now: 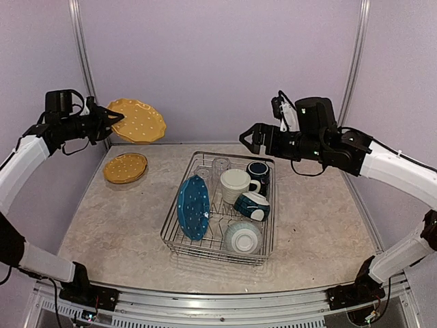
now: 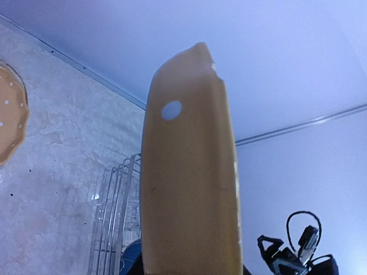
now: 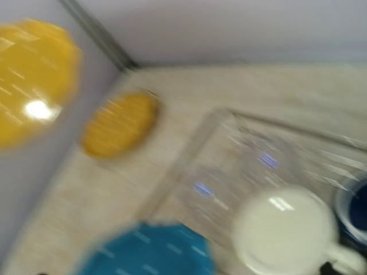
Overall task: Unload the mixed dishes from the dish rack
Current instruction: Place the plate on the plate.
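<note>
Your left pincer [image 1: 111,117] pinches the yellow plate [image 1: 140,121] by its rim. It looks hard and slippery, and could break. Your right pincer [image 1: 251,140] is wide, with the rack [image 1: 218,257] below it.

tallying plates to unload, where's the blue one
In the top view, the blue plate stands on edge in the left half of the dish rack, left of the cream mug.
</note>
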`<state>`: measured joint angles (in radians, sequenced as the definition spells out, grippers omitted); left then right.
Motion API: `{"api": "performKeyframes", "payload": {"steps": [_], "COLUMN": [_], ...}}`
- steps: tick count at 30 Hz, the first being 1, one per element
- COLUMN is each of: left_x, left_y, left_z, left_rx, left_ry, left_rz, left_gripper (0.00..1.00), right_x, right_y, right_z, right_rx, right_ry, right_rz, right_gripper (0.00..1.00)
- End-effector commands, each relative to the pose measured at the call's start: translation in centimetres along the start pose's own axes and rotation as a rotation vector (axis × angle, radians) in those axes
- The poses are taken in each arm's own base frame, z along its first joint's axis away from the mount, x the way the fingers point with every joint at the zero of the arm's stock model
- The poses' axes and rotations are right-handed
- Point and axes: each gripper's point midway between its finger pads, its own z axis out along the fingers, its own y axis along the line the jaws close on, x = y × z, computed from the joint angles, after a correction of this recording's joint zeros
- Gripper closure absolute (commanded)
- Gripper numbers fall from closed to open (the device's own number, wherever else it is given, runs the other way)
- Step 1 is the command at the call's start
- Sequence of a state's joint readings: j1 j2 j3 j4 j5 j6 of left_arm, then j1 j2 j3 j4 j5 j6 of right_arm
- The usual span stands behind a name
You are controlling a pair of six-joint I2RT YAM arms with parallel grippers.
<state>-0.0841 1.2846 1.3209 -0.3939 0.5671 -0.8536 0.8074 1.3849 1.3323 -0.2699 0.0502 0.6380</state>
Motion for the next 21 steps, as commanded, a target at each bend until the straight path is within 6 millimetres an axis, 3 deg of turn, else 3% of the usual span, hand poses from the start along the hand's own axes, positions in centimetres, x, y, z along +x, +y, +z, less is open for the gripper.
{"api": "performKeyframes", "payload": {"steps": [1,7,9,15,21], "left_x": [-5.0,-9.0,-9.9,-11.2,-11.4], "left_y": [0.4,6.6,8.8,15.0,19.4], "left_z": [-2.7,-3.1,-2.4,0.0,1.6], "left_rx": [0.11,0.029,0.001,-0.058,-0.112], "left_ry": [-0.136,-0.279,-0.301,-0.328,-0.316], "left_rz": [-0.121,-0.286,-0.317,-0.399,-0.435], "left_gripper": [1.0,1.0,1.0,1.0,1.0], "right_x": [3.6,2.9,2.4,1.9,1.7], "right_y": [-5.2,-6.3,-6.4,-7.1,-7.6], "right_z": [-1.2,-2.8,-3.1,-4.0,-5.0], "right_rx": [0.205,0.266,0.272,0.296,0.313], "right_ry": [0.088,0.058,0.047,0.035,0.017], "right_rz": [-0.07,-0.097,-0.103,-0.102,-0.097], "right_gripper": [0.0,0.0,0.0,0.0,0.0]}}
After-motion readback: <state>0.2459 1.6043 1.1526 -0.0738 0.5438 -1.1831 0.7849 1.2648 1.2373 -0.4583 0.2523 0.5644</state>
